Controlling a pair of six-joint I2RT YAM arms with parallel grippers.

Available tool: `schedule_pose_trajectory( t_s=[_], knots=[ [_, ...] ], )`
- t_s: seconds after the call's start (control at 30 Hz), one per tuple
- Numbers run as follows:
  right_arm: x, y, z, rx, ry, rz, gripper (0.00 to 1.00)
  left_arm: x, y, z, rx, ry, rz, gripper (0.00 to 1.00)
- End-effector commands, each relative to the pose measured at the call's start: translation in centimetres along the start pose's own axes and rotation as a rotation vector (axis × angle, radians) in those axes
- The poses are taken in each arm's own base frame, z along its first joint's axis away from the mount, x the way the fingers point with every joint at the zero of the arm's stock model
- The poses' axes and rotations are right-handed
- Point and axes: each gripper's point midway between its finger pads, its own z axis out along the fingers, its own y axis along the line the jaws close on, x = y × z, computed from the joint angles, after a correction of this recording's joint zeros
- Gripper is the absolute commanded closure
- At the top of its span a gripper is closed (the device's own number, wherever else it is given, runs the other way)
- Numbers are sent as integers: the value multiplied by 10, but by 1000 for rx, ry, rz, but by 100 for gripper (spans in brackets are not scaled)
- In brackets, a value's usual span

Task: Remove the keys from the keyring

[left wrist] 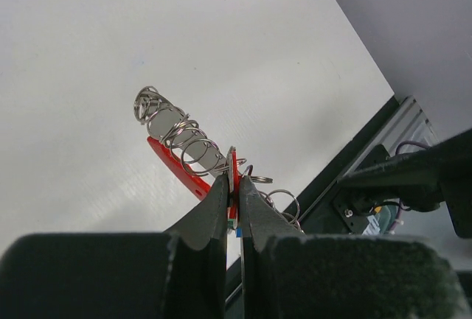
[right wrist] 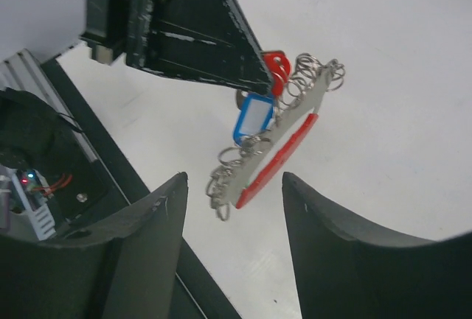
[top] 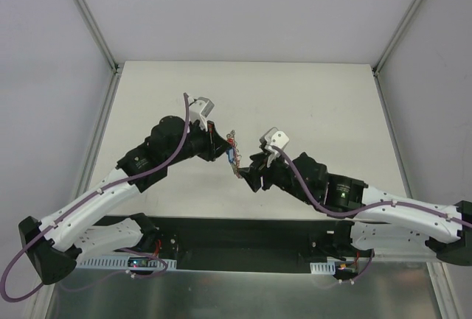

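Keys first: a red-headed key (right wrist: pixel 276 67) is pinched edge-on between the left jaws, which are pressed together on it. A blue tag (right wrist: pixel 253 118) dangles just beside it, at its 7 o'clock in the right wrist view. Both sit against the keyring (right wrist: pixel 284 129), a silvery strip strung with small wire rings, with a red curved band (right wrist: pixel 279 158) along it. It is held in the air above the desk (top: pixel 310 98). The right jaws stand spread, with the keyring's lower end between them, not touching. In the top view the left jaws lie at the keyring's 10 o'clock and the right jaws at its 4 o'clock.

White table (top: pixel 295 98), metal frame posts (top: pixel 88 17)
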Motion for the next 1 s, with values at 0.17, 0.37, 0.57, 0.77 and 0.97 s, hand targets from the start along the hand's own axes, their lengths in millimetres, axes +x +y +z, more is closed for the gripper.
schedule_pose_trajectory(
  t_s=[0.17, 0.37, 0.57, 0.77, 0.97],
  knots=[
    [-20, 8, 23, 53, -76, 3, 34, -31, -7, -5, -60, -56, -108, 100],
    [-2, -10, 34, 162, -31, -65, 32, -37, -12, -11, -46, -70, -118, 100],
    [6, -11, 45, 186, 3, -115, 41, -33, -19, -14, -14, -57, -151, 100],
    [9, -22, 43, 239, 5, -135, 81, -32, -24, -22, 17, -59, -138, 100],
    [-11, -19, 13, 141, -55, -140, 99, -33, -43, -37, 143, -51, 93, 95]
  ],
)
